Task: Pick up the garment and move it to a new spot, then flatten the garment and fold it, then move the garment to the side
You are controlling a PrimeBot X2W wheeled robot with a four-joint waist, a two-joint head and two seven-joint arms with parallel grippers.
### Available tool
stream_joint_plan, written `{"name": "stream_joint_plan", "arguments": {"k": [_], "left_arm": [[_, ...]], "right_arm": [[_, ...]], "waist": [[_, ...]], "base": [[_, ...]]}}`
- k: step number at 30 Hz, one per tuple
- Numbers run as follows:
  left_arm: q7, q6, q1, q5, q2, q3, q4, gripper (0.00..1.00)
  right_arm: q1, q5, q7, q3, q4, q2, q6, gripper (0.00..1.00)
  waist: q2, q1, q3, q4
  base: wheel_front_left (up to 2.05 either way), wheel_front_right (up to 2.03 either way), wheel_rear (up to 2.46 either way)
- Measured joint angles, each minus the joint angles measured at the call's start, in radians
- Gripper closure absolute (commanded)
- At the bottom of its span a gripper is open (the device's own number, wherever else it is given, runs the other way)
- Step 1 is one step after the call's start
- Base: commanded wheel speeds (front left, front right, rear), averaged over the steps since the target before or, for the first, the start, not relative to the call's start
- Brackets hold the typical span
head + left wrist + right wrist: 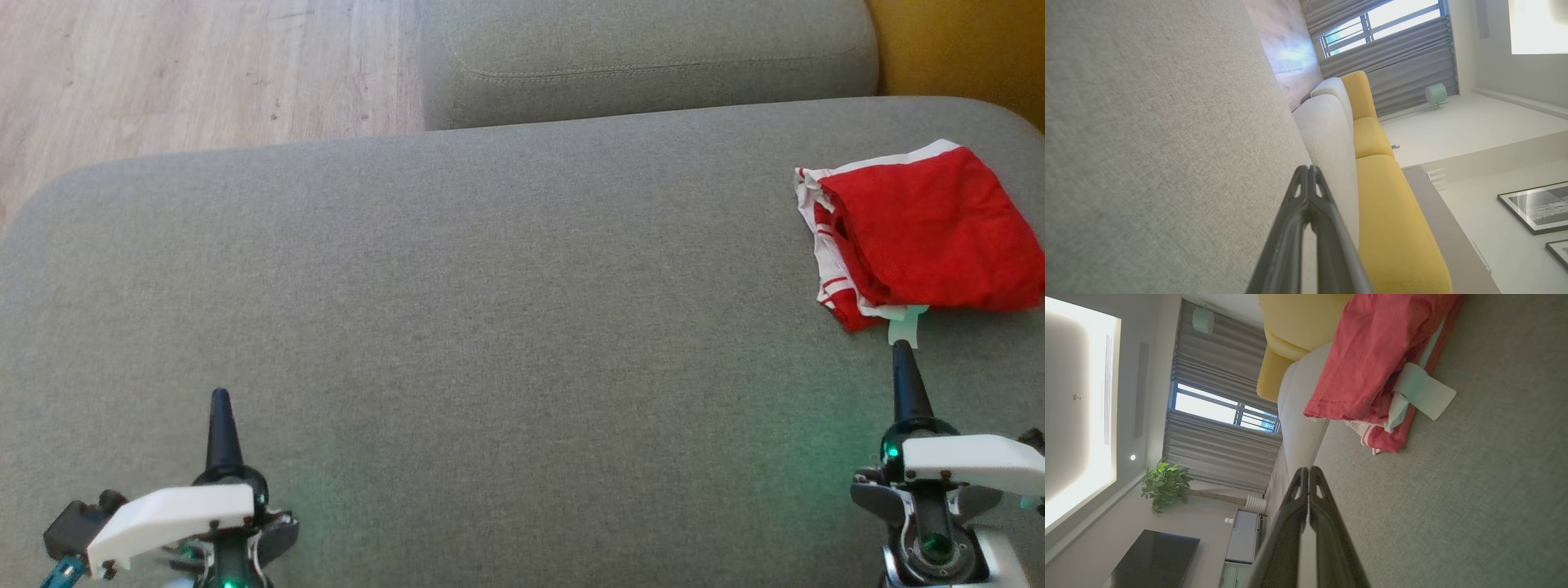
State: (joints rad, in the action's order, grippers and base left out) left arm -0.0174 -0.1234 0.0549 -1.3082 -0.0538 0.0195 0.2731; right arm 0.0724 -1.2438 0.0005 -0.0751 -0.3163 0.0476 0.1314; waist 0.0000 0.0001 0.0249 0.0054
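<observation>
The grey cushion (457, 294) lies bare across its left and middle. A folded red garment (931, 229) blocks the far right, just ahead of the right gripper (901, 349). Beyond, another cushion (645, 57) borders the far side.

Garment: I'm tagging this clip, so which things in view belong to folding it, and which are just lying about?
Job: red garment, grey cushion under it, left pincer, right pincer, both shut.
Lying about: yellow sofa, potted plant, framed picture, wooden floor.
</observation>
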Motion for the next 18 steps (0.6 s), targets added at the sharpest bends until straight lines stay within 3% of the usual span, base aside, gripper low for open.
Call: {"name": "stream_joint_plan", "arguments": {"k": [18], "left_arm": [[0.053, 0.0, 0.0, -0.167, 0.0, -0.031, 0.0, 1.0]], "right_arm": [[0.0, -0.188, 0.053, -0.026, 0.016, 0.0, 0.0, 1.0]], "waist": [[0.0, 0.0, -0.012, -0.003]], "base": [[0.0, 0.0, 0.0]]}}
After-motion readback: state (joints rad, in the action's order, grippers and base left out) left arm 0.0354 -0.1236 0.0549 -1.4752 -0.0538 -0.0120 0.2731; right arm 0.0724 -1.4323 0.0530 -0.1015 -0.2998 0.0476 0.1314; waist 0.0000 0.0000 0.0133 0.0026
